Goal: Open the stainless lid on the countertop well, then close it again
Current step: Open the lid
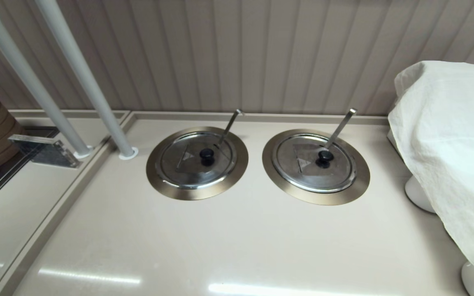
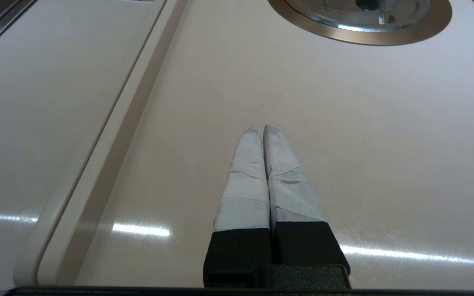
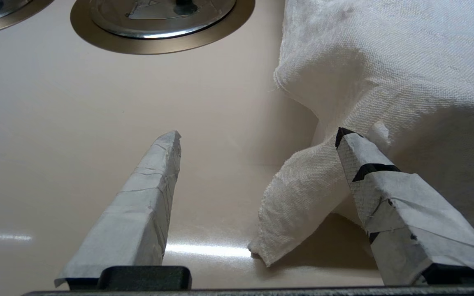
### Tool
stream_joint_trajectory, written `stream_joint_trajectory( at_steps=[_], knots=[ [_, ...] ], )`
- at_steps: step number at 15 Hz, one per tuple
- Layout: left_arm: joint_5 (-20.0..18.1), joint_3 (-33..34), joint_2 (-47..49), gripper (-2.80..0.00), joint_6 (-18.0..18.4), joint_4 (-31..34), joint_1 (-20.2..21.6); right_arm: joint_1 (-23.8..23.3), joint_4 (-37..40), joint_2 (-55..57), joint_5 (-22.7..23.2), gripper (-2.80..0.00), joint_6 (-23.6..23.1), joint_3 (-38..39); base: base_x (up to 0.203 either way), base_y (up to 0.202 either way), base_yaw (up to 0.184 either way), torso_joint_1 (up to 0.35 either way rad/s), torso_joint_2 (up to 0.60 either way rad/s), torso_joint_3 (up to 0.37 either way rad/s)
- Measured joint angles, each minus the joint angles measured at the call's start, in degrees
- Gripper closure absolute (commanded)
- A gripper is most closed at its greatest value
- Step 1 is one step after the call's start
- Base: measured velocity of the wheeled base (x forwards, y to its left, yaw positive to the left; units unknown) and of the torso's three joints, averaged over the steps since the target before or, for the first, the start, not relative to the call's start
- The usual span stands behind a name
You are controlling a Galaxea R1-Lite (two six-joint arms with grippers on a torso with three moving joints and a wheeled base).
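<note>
Beige countertop | stainless lid flat, shiny, black-knobbed | left end effector closed, right end effector spread, both empty

Head view: high, looking forward and down over the beige countertop to the panelled back wall, taking in both round wells. Left wrist view: low and close to the counter, facing along the left gripper toward the left well's flange. Right wrist view: equally low, facing along the right gripper, sharing the right-hand well and white cloth with the head view.
</note>
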Motion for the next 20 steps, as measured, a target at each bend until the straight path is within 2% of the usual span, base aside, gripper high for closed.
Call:
stream_joint_trajectory(
  at_steps=[6,8,12,16,18,20],
  knots=[
    [0.0,0.0,0.0,0.00,0.3,0.0,0.0,0.0,0.0,0.0,0.0,-2.80,0.0,0.0,0.000,0.000,0.000,0.000,0.00,0.000],
    [0.1,-0.2,0.0,0.00,1.8,0.2,0.0,0.0,0.0,0.0,0.0,-2.80,0.0,0.0,0.000,0.000,0.000,0.000,0.00,0.000],
    [0.0,-8.6,2.1,0.00,2.9,5.0,0.1,0.0,0.0,0.0,0.0,-2.80,0.0,0.0,0.000,0.000,0.000,0.000,0.00,0.000],
    [-3.0,-16.5,12.7,0.00,2.9,7.1,0.1,0.0,0.0,0.0,0.0,-2.80,0.0,0.0,0.000,0.000,0.000,0.000,0.00,0.000],
    [-3.7,-21.6,22.0,0.00,2.8,8.0,0.1,0.0,0.0,0.0,0.0,-2.80,0.0,0.0,0.000,0.000,0.000,0.000,0.00,0.000],
    [-3.6,-29.6,34.4,0.00,2.2,10.5,0.2,0.0,0.0,0.0,0.0,-2.80,0.0,0.0,0.000,0.000,0.000,0.000,0.00,0.000]
  ],
)
